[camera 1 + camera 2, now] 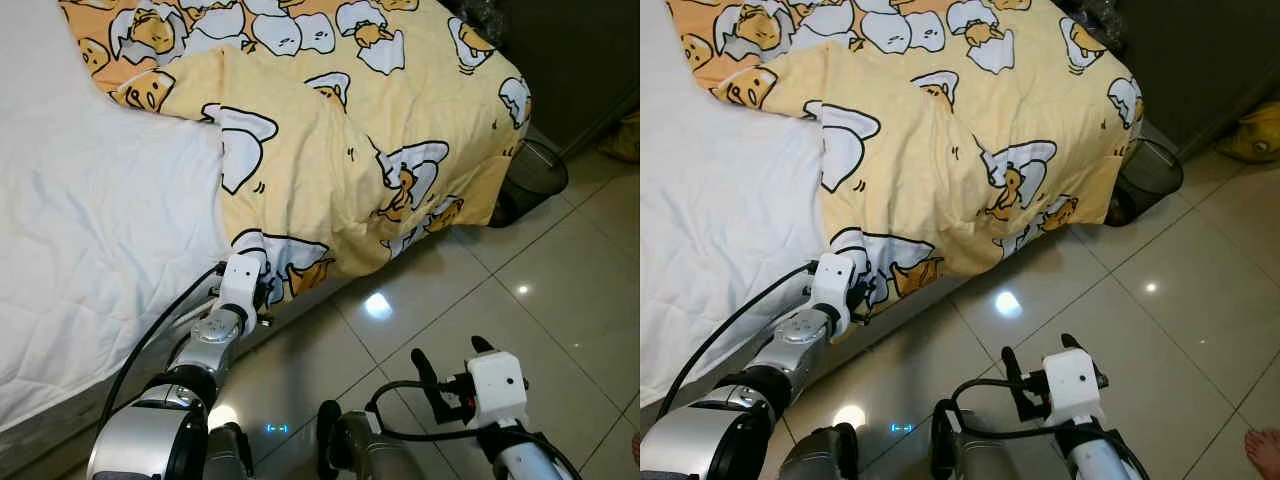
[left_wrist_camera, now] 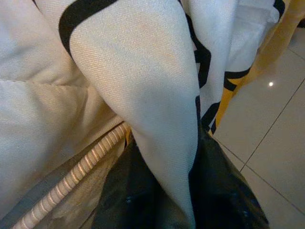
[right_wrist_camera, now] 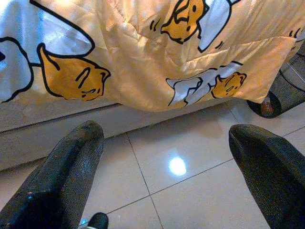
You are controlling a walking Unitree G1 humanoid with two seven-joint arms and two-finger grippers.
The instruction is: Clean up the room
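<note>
The yellow quilt (image 1: pixel 350 120) hangs off the bed's (image 1: pixel 80 230) near edge. The left gripper (image 1: pixel 262 290) is at that overhanging hem, jaws clamped on a fold. The right gripper (image 1: pixel 448 372) hovers over the floor, jaws apart, farther from the hem.

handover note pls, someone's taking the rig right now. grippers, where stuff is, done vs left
Left gripper: at the bed's edge, jaws shut on the hanging hem of the yellow quilt.
Right gripper: open, holding nothing, low over the floor tiles facing the bed.
Quilt: bunched over the foot half of the bed, one side draped toward the floor; white sheet bare beside it.
Black mesh bin stands upright at the bed's corner.
Done: hem gripped.
Left: spread the quilt.
</note>
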